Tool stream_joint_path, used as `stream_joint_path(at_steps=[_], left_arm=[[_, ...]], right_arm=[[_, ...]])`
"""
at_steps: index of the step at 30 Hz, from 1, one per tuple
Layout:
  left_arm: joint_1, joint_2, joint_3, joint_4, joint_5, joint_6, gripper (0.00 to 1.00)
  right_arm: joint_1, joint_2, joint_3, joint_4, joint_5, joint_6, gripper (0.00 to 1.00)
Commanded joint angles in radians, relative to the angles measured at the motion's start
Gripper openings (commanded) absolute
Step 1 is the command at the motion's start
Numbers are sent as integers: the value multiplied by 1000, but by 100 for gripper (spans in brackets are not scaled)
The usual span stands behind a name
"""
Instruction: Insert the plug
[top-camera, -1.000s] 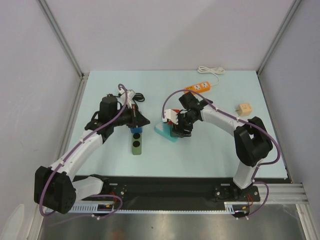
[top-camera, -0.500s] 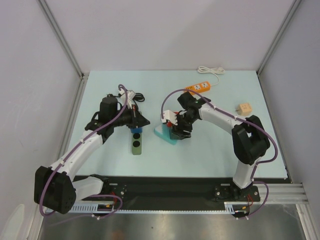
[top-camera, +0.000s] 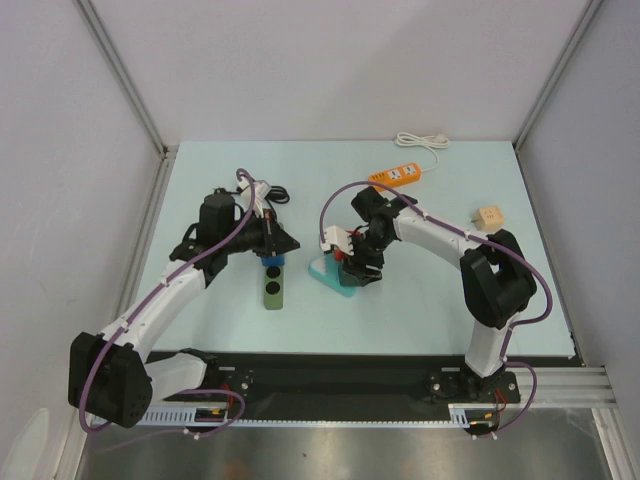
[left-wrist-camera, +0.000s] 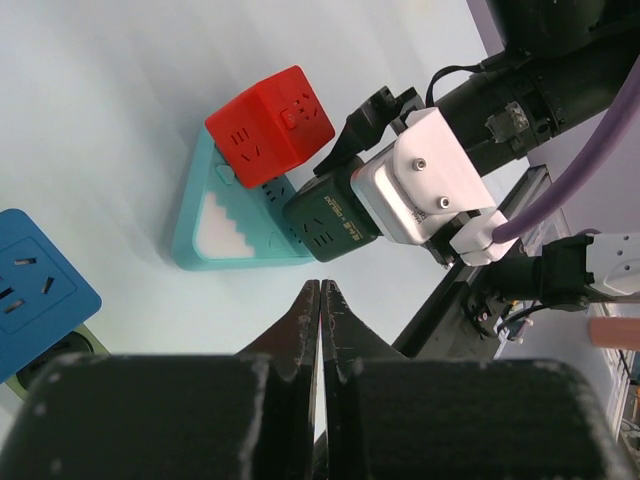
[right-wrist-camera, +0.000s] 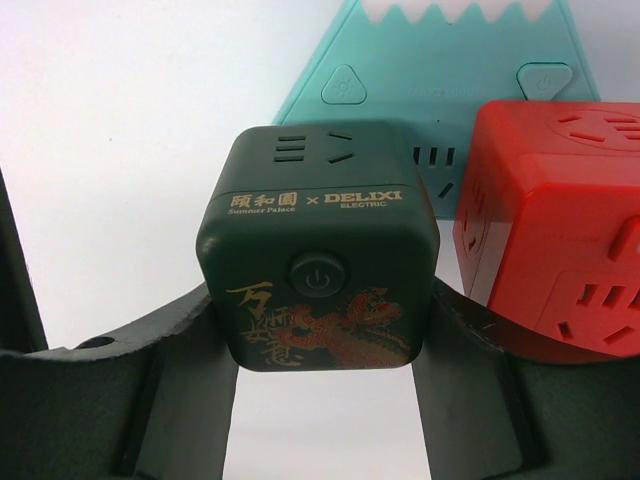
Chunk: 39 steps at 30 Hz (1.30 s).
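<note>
The right gripper (right-wrist-camera: 318, 335) clamps a dark green plastic cube adapter (right-wrist-camera: 318, 270) at a corner of the teal triangular power strip (right-wrist-camera: 400, 70), just beside a red cube adapter (right-wrist-camera: 560, 220). The left gripper (left-wrist-camera: 320, 292) is pinched closed and empty. The small black plug on its thin looped cord (top-camera: 277, 196) lies untouched at the left gripper's 12 o'clock. Lowering the green cube could shove the red one, and a closed gripper cannot take the plug.

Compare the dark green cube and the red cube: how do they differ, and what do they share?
The green cube is clamped in the right gripper; the red cube is ungripped, resting on the teal base. The green cube's facing side bears a power button, gold lettering and a dragon; the red cube's sides show only socket slots and a button. Both are round-cornered socket cubes of similar size.
</note>
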Motion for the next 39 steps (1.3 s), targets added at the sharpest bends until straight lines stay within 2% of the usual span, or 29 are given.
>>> stream_joint_path(at_steps=[1,8,13,16,25,30,32,36,38,39], left_arm=[[10,-14,-1,25,16,-2,4],[10,-15,-6,25,10,-2,5],[10,-17,-10,27,10,-4,5],[10,-20,-9,24,5,-2,5],[13,-37,-6,-27,-84,6,6],[28,-31,-3,-42,-118,-5,11],[28,-23,-3,-45,-116,-10,13],[30,-23,-10,-47,-115,-10,18],[30,-27,-12,-47,-119,-7,20],[30,-30,-13,-48,-119,-7,22]], right_arm=[[24,9,10,-7,-1,20,0],[73,42,-27,70,115,140,0],[94,80,-1,56,122,189,0],[122,149,41,13,189,243,0],[154,194,67,13,223,284,0],[153,166,71,48,283,312,0],[153,134,70,79,290,315,8],[153,108,85,97,280,320,49],[151,98,91,106,278,326,57],[150,91,94,112,275,326,64]])
